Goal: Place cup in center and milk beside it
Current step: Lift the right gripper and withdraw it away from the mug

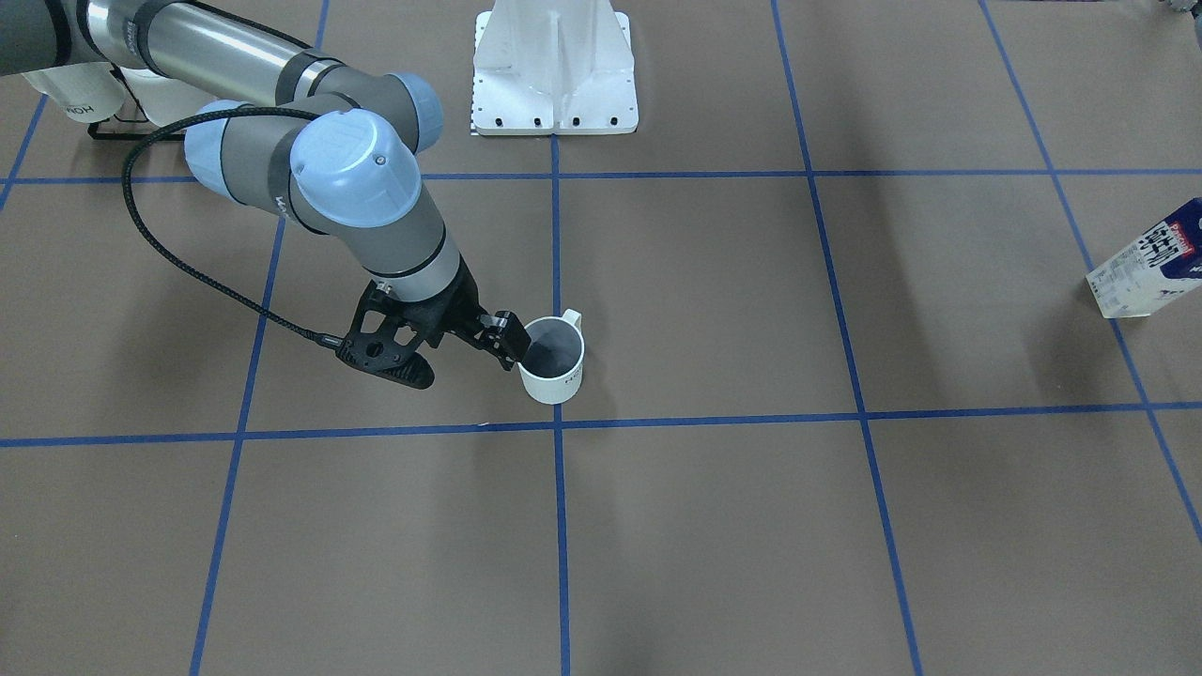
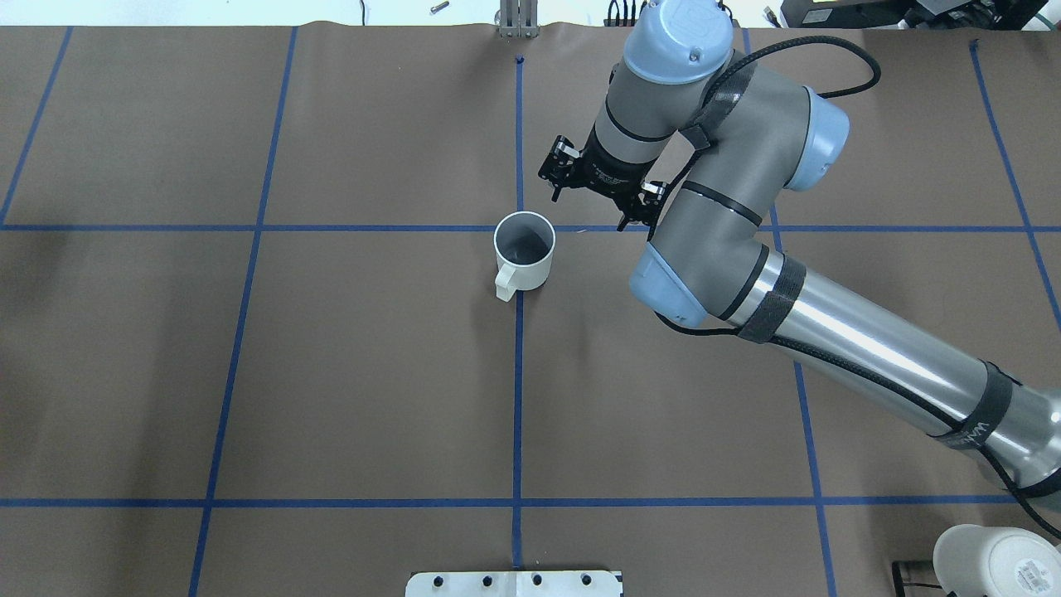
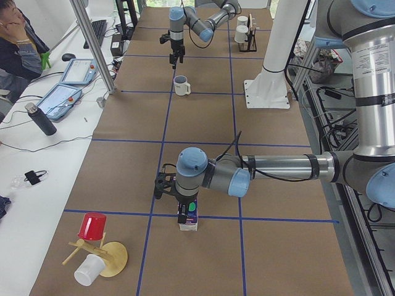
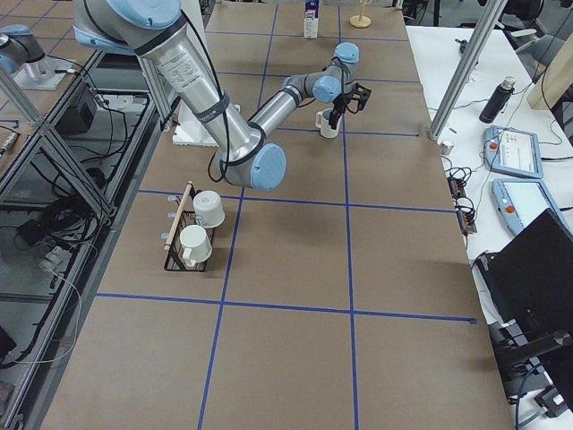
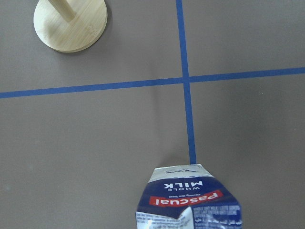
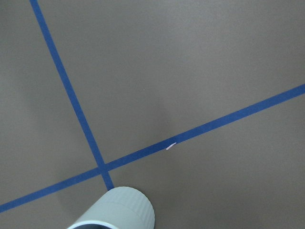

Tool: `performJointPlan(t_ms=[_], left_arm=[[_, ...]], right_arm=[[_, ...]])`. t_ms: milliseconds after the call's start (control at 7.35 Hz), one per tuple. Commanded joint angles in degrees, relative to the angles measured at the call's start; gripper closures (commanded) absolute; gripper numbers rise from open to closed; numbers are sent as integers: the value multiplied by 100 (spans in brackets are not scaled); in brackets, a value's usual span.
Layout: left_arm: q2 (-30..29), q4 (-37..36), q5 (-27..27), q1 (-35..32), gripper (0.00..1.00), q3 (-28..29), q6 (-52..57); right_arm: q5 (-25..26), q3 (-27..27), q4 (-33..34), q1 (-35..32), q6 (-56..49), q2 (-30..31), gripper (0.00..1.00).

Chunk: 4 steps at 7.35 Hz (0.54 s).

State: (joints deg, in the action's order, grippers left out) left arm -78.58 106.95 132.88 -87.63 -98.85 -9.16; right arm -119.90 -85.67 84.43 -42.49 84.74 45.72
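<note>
Two pincers: the left pincer (image 3: pixel 184 208) hangs at the top of the milk (image 3: pixel 190 222), its grip impossible to tell, far at 9 o'clock of the cup (image 2: pixel 524 249). That cup stands on the desk (image 2: pixel 373 373) just 6 o'clock of the center (image 2: pixel 472 217) crossing. The right pincer (image 2: pixel 588 213) hovers wide and empty at its 2 o'clock.

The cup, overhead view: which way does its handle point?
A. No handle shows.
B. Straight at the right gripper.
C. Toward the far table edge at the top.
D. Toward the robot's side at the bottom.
D: the handle juts from the cup toward the view's bottom edge, on the side away from the right gripper.
</note>
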Motion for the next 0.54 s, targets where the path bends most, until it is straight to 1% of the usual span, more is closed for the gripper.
performJointPlan(t_ms=[0, 408], left_arm=[[-43, 19, 124, 1, 2, -56, -182], [-35, 28, 106, 1, 2, 14, -226]], right_arm=[[27, -55, -14, -5, -19, 120, 0], [28, -55, -23, 13, -10, 226, 0]])
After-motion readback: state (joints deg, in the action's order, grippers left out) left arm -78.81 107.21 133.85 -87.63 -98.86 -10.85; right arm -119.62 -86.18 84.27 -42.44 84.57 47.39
